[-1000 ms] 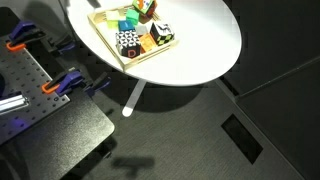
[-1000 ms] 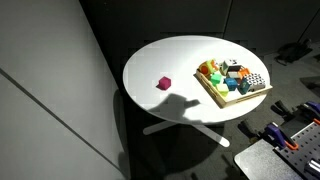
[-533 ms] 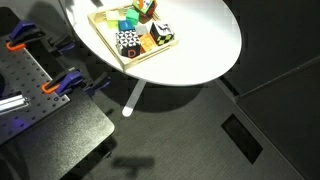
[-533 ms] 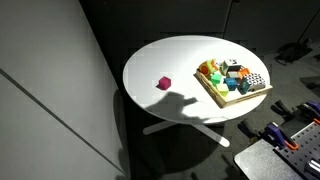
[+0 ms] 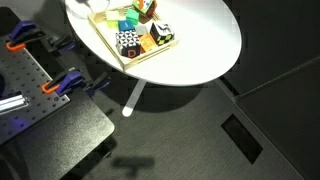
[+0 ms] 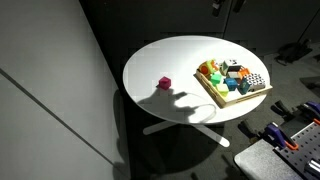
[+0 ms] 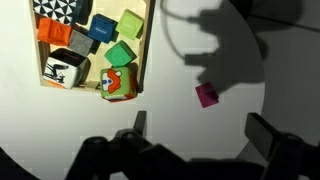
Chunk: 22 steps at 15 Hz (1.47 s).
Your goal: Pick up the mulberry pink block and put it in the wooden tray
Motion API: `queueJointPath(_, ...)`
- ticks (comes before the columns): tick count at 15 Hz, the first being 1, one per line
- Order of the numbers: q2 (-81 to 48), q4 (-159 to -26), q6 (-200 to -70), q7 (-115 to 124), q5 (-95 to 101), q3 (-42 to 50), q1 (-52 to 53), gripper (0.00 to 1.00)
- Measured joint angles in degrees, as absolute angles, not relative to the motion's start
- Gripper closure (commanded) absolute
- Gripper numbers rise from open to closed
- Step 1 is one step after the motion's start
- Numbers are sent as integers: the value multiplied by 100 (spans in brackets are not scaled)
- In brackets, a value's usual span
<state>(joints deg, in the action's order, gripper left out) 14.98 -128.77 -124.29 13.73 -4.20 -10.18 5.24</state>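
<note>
The mulberry pink block (image 6: pixel 163 83) lies alone on the round white table, apart from the wooden tray (image 6: pixel 212 92). In the wrist view the block (image 7: pixel 207 95) sits just beyond my gripper (image 7: pixel 199 121), between the lines of its two fingers. The gripper is open, empty and well above the table. The tray (image 7: pixel 148 45) is at the upper left of the wrist view and holds several coloured blocks. The tray also shows in an exterior view (image 5: pixel 150 58), where the pink block is out of frame. Part of the arm shows at the top edge (image 6: pixel 226 5).
The round white table (image 6: pixel 175 55) stands on a pedestal over dark floor. In the tray are an orange block (image 7: pixel 56 30), a green block (image 7: pixel 120 53) and a black-and-white checkered block (image 7: pixel 57 8). A black bench with orange clamps (image 5: pixel 55 88) stands nearby.
The arm's shadow on the table has shifted toward the pink block, and part of the arm has come into view at the top edge. The blocks have not moved.
</note>
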Motion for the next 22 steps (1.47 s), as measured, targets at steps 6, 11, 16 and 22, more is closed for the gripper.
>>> queueJointPath(6,537,-12323,-12458,511,-537,-952,660,0)
queueJointPath(11,-258,-11892,-12556,259,-527,-956,796,0)
queueJointPath(16,-948,-11534,-12761,204,-313,-960,923,0)
queueJointPath(22,-1123,-11473,-12814,205,-240,-960,938,0)
